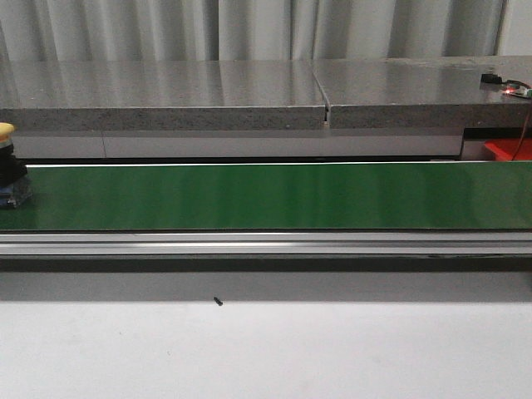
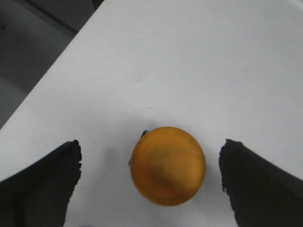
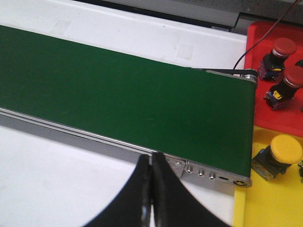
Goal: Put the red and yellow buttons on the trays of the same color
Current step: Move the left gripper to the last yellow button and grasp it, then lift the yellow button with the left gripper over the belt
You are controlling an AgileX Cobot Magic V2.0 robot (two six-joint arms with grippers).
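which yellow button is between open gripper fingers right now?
The yellow button on the white surface, between the left gripper's spread fingers. The other yellow button already sits on the yellow tray, untouched.

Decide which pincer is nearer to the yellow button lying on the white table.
Left. The left pincer is open around the yellow button, one finger on each side. The right pincer is shut over the green belt near the trays, and that button is absent from its view.

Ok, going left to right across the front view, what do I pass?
Yellow button at the left edge of the belt → long bare stretch of green conveyor belt → red tray corner at the far right, past the belt's end.
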